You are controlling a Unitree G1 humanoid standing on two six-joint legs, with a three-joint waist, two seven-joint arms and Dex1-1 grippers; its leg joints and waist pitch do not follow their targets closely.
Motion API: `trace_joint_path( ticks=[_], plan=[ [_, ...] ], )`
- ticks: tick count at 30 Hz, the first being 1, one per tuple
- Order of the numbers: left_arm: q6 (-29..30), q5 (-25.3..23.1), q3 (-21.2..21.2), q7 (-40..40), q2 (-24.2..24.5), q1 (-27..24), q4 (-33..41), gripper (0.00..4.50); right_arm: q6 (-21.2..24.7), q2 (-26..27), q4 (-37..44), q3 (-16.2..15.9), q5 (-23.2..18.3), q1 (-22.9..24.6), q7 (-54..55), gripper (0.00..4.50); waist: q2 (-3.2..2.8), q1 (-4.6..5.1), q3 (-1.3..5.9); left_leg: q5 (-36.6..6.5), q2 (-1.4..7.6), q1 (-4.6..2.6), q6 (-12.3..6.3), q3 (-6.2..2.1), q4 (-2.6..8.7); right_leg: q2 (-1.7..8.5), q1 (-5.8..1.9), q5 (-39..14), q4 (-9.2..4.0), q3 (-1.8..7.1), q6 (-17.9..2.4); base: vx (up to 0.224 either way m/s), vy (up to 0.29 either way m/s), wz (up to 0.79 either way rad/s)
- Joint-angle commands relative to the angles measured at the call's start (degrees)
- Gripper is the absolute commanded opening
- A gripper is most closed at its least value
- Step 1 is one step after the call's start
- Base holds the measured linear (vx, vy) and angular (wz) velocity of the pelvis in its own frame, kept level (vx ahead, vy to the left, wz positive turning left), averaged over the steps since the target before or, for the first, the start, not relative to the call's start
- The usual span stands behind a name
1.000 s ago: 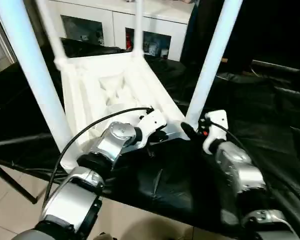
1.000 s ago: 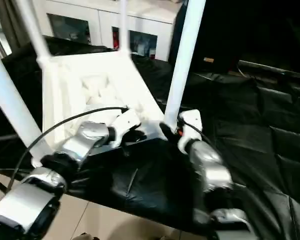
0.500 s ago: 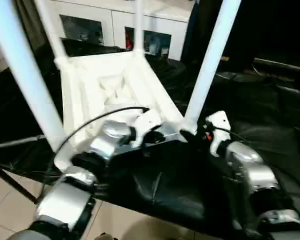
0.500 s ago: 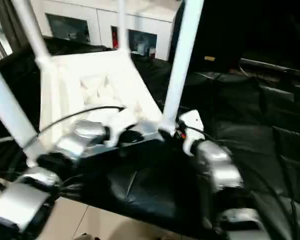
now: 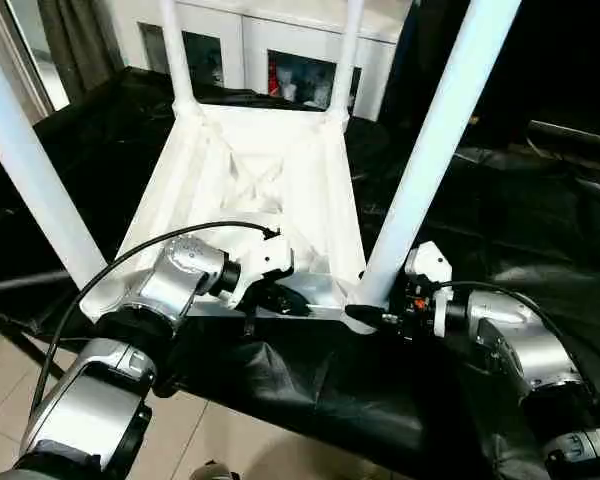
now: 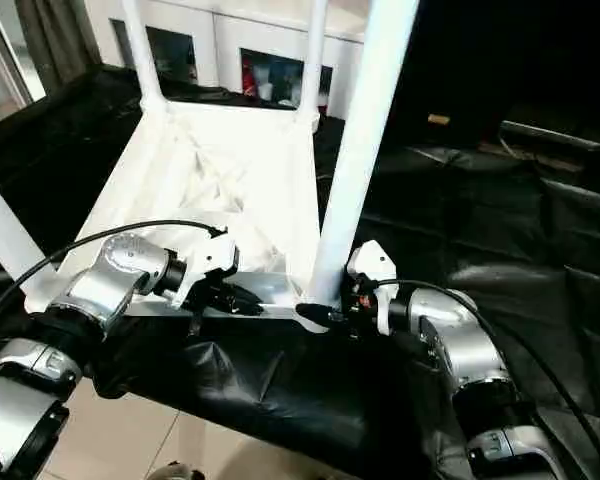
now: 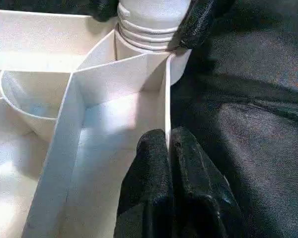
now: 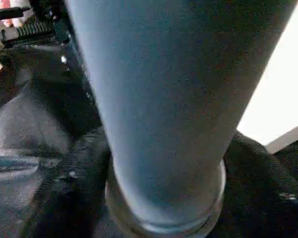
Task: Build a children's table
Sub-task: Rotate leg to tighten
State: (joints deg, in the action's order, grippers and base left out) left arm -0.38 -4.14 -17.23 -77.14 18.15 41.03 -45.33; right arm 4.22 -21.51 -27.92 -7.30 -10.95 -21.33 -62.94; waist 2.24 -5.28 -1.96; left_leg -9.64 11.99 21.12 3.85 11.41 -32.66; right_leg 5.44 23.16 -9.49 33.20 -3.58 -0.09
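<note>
The white table top point(image 5: 270, 180) lies upside down on the black cloth, ribs up, with four white legs standing in its corner sockets. My left gripper point(image 5: 285, 298) is at the near edge, shut on the thin rim wall point(image 7: 167, 114) of the top, one black finger on each side. My right gripper point(image 5: 370, 315) is at the foot of the near right leg point(image 5: 430, 150), with its fingers point(image 8: 84, 168) on either side of the leg's threaded base. The near left leg point(image 5: 30, 170) and both far legs point(image 5: 175, 50) stand free.
A black cloth point(image 5: 310, 390) covers the work table, whose near edge runs just below my grippers, with tiled floor point(image 5: 0, 400) beyond it. A white glass-door cabinet point(image 5: 280, 40) stands behind the table. The left arm's black cable point(image 5: 130, 260) arcs over the near rim.
The whole picture has shifted, so the camera moved. My right gripper has turned but is still at the near right leg's base. My left gripper stays at the near rim.
</note>
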Motion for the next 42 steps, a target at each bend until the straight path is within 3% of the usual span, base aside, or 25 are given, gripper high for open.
trace_joint_path(
  ticks=[1,5,8,10,13,15,16,19,22,23,26,27,33,37,39,42],
  plan=[
    [0.6,0.3,-0.7,0.1,-0.4,-0.9,1.6,0.0,0.1,-0.6,-0.1,-0.1,0.0,0.4,-0.9,2.96,0.17,0.08,3.1,-14.2,1.67,-0.98,-2.1,-0.39,3.69,2.68,-2.54,-11.5,-2.92,1.94,-12.7,0.0,0.0,0.0],
    [0.0,0.0,0.0,3.3,-1.2,-0.5,0.7,0.0,0.2,-0.5,-0.3,0.2,0.0,0.7,0.2,2.76,0.21,0.1,3.15,-13.2,1.61,-0.97,-2.53,-0.31,3.56,2.58,-2.56,-9.7,-2.79,1.94,-13.1,0.0,0.0,0.0],
    [0.0,-0.6,1.6,10.1,-3.4,0.6,-1.8,0.0,-0.6,1.6,-3.2,2.3,1.4,0.0,8.1,2.69,0.25,0.26,3.01,-14.2,1.52,-1.04,-2.2,-0.29,3.61,2.64,-2.31,-11.5,-3.07,2.0,-12.8,0.0,0.0,0.0],
    [0.7,-1.4,2.0,16.4,-6.0,1.7,-3.8,0.0,0.1,5.0,-7.1,5.2,2.2,-1.3,19.0,2.68,0.64,0.79,2.89,-17.0,1.27,-1.06,-0.57,-0.6,3.84,2.88,-2.19,-19.3,-3.93,1.9,-10.5,0.0,0.0,0.0],
    [1.8,-2.3,2.2,23.6,-10.2,3.2,-6.2,0.0,2.6,9.6,-8.3,7.6,1.7,-1.8,28.5,2.68,0.45,1.18,2.79,-18.1,1.25,-1.16,0.04,-0.74,3.98,2.78,-1.94,-22.0,-4.38,1.94,-8.8,0.0,0.0,0.0],
    [2.1,-2.6,2.0,25.0,-11.3,3.5,-6.7,0.0,3.1,10.7,-8.2,7.7,1.6,-1.8,30.3,2.68,0.55,1.28,2.79,-18.1,1.23,-1.13,-0.08,-0.8,3.98,2.79,-1.93,-22.0,-4.44,1.95,-8.7,0.0,0.0,0.0],
    [2.4,-3.2,1.7,28.4,-13.5,4.1,-7.7,0.0,3.9,13.0,-8.4,7.8,1.8,-2.1,33.9,2.68,0.23,1.36,2.84,-17.9,1.17,-1.02,-0.23,-0.83,4.01,2.82,-1.92,-22.0,-4.45,1.95,-8.5,0.0,0.0,0.0],
    [1.7,-4.1,0.2,29.6,-16.8,4.1,-8.1,0.0,3.7,16.8,-9.0,6.5,3.0,-2.9,37.0,2.68,0.06,1.6,2.84,-18.0,1.18,-0.99,0.08,-0.89,4.14,2.66,-1.94,-20.8,-4.5,1.89,-8.6,0.0,0.0,0.0],
    [1.1,-4.2,-1.0,28.2,-18.7,3.5,-7.2,0.0,1.9,18.6,-7.7,3.3,4.9,-2.8,35.9,2.68,0.07,1.8,2.83,-18.8,1.11,-0.97,-0.32,-0.91,4.13,2.67,-1.98,-21.2,-4.67,1.87,-8.3,0.0,0.0,0.0],
    [1.1,-4.2,-1.0,28.2,-18.7,3.5,-7.2,0.0,1.6,18.6,-7.6,3.2,5.0,-2.9,35.9,3.24,0.12,1.83,2.86,-18.9,1.15,-0.98,-0.55,-0.89,4.13,2.66,-1.97,-20.6,-4.63,1.89,-8.4,0.0,0.0,0.0],
    [1.0,-4.0,-0.6,28.2,-18.0,3.7,-7.4,0.0,1.5,17.9,-7.5,4.0,4.7,-3.1,36.0,3.37,0.02,1.91,2.81,-19.2,1.19,-0.96,-0.69,-0.91,4.2,2.61,-1.95,-20.3,-4.61,1.89,-8.7,0.0,0.0,0.0],
    [0.7,-3.9,-0.3,27.9,-17.3,3.9,-7.5,0.0,1.2,17.1,-7.6,4.3,4.6,-3.3,35.5,3.58,0.12,1.92,2.79,-19.5,1.19,-0.93,-0.69,-0.93,4.23,2.61,-1.97,-20.5,-4.64,1.86,-8.7,0.0,0.0,0.0],
    [-2.1,-1.8,0.6,18.3,-12.2,3.0,-5.7,0.0,-1.1,9.6,-5.2,2.9,3.7,-2.7,19.7,3.58,0.27,1.74,2.92,-18.1,1.18,-0.61,-2.07,-0.84,4.0,2.62,-2.41,-18.0,-4.38,1.89,-9.2,0.0,0.0,0.0],
    [-2.4,-0.2,0.3,10.6,-8.7,1.6,-3.5,0.0,-1.3,5.2,-1.8,1.9,1.6,-0.9,10.0,3.58,0.28,1.34,3.08,-14.9,1.37,-0.89,-3.59,-0.55,3.68,2.68,-2.5,-12.8,-3.75,1.93,-11.9,0.0,0.0,0.0],
    [-2.4,0.3,0.1,8.3,-7.6,1.2,-2.8,0.0,-0.8,4.1,-0.6,1.6,0.7,-0.4,7.5,3.58,0.16,1.12,3.21,-12.8,1.48,-0.57,-4.61,-0.61,3.62,2.66,-2.85,-9.5,-3.14,1.93,-12.8,0.0,0.0,0.0],
    [-1.5,1.9,0.2,2.3,-4.9,0.1,-0.8,0.0,0.5,1.5,1.9,0.8,-1.2,0.9,1.3,3.58,0.12,0.58,3.19,-11.3,1.71,-0.69,-5.01,-0.4,3.54,2.47,-2.92,-6.6,-2.62,1.8,-14.2,0.0,0.0,0.0]
  ],
)
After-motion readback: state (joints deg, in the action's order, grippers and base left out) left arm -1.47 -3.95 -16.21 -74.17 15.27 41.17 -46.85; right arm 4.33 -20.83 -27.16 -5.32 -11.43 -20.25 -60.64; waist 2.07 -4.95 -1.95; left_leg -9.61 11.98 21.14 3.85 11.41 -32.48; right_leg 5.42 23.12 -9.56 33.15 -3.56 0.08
